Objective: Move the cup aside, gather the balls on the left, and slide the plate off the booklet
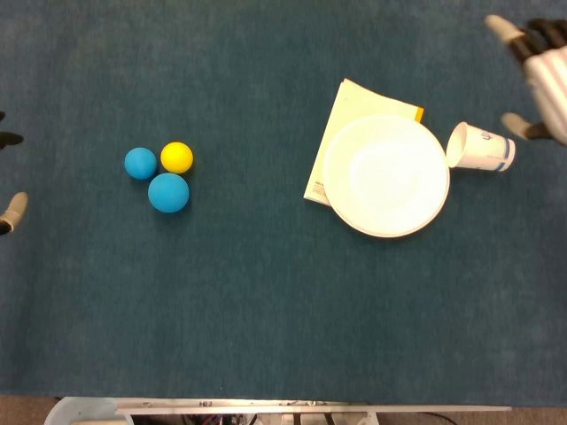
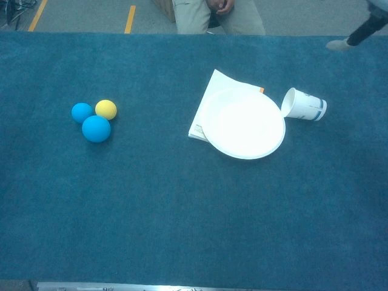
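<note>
Plate (image 1: pixel 386 175): lain on the booklet (image 1: pixel 347 117), well left of the right hand (image 1: pixel 542 71); judged light, stiff and slick, best pushed at its rim.
Cup (image 1: pixel 480 147): tipped on its side, touching the plate's rim, just beside that hand; judged light, crushable.
Balls (image 1: pixel 162 173): clustered far left.
Right hand: fingers spread, nothing held.
Left hand (image 1: pixel 11 212): only fingertips seen; state cannot be told.
Room: bare cloth (image 1: pixel 266 310) seen all around.

right hand (image 1: pixel 542 66) mostly chopped off by the frame edge, just fingertips showing | left hand (image 1: pixel 9 177) barely a sliver at the edge, can't tell its pose | booklet (image 1: pixel 341 119) largely buried under the plate (image 1: pixel 385 175) | cup (image 1: pixel 481 148) print too tiny to read
</note>
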You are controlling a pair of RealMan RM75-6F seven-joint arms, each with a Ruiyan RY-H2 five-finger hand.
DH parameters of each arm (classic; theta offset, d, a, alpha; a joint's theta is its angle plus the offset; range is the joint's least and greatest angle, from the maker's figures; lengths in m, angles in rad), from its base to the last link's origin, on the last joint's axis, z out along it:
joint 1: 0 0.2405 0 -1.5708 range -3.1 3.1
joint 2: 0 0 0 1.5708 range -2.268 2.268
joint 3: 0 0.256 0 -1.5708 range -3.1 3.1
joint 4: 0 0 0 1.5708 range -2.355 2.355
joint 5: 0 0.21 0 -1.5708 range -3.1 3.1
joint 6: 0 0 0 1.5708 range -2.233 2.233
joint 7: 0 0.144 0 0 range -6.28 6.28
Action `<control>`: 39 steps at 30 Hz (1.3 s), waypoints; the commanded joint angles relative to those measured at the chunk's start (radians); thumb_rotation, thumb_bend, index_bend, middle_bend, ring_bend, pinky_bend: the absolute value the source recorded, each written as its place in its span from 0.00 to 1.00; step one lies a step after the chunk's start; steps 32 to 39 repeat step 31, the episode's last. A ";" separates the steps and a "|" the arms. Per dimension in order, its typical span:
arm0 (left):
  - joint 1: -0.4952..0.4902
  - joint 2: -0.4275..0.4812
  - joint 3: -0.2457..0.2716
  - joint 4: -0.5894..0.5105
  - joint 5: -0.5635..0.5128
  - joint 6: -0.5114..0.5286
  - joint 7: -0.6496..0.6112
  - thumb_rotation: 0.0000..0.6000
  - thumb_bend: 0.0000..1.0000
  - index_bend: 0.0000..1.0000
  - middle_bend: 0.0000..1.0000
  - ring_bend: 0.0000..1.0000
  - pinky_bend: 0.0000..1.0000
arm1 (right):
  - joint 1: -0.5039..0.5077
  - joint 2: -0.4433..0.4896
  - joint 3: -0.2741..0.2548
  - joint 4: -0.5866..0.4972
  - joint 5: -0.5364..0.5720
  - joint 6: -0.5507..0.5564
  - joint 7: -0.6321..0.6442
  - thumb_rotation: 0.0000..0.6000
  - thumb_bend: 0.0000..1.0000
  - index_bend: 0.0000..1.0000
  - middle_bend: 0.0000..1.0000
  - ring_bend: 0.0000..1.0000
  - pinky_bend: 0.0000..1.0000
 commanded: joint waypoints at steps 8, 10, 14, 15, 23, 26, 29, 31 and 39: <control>0.001 0.007 0.003 -0.028 -0.009 0.002 0.029 1.00 0.28 0.26 0.15 0.07 0.09 | -0.261 0.084 -0.035 -0.032 -0.221 0.222 0.069 1.00 0.16 0.11 0.28 0.15 0.18; 0.005 0.007 0.006 -0.037 -0.011 0.007 0.046 1.00 0.28 0.26 0.15 0.07 0.09 | -0.312 0.082 -0.042 -0.028 -0.259 0.266 0.067 1.00 0.16 0.11 0.28 0.15 0.18; 0.019 -0.008 0.010 -0.042 0.005 0.041 0.092 1.00 0.28 0.26 0.15 0.07 0.09 | -0.402 0.070 -0.053 -0.015 -0.311 0.323 0.085 1.00 0.17 0.11 0.28 0.15 0.18; 0.026 -0.017 0.011 -0.041 0.013 0.058 0.104 1.00 0.28 0.26 0.15 0.07 0.09 | -0.428 0.065 -0.055 -0.006 -0.326 0.338 0.093 1.00 0.16 0.11 0.28 0.15 0.18; 0.061 -0.050 0.030 -0.032 0.039 0.111 0.098 1.00 0.28 0.26 0.15 0.07 0.09 | -0.556 0.039 -0.046 0.050 -0.363 0.375 0.148 1.00 0.16 0.11 0.28 0.15 0.18; 0.071 -0.053 0.039 -0.026 0.040 0.113 0.098 1.00 0.28 0.26 0.15 0.07 0.09 | -0.589 0.032 -0.034 0.072 -0.375 0.381 0.156 1.00 0.16 0.11 0.28 0.15 0.18; 0.075 -0.052 0.043 -0.032 0.034 0.110 0.112 1.00 0.28 0.26 0.15 0.07 0.09 | -0.609 0.033 -0.019 0.079 -0.387 0.376 0.162 1.00 0.16 0.12 0.28 0.15 0.18; 0.076 -0.050 0.043 -0.040 0.032 0.109 0.122 1.00 0.28 0.26 0.15 0.07 0.09 | -0.620 0.032 -0.008 0.082 -0.396 0.372 0.164 1.00 0.16 0.12 0.28 0.15 0.18; 0.076 -0.050 0.043 -0.040 0.032 0.109 0.122 1.00 0.28 0.26 0.15 0.07 0.09 | -0.620 0.032 -0.008 0.082 -0.396 0.372 0.164 1.00 0.16 0.12 0.28 0.15 0.18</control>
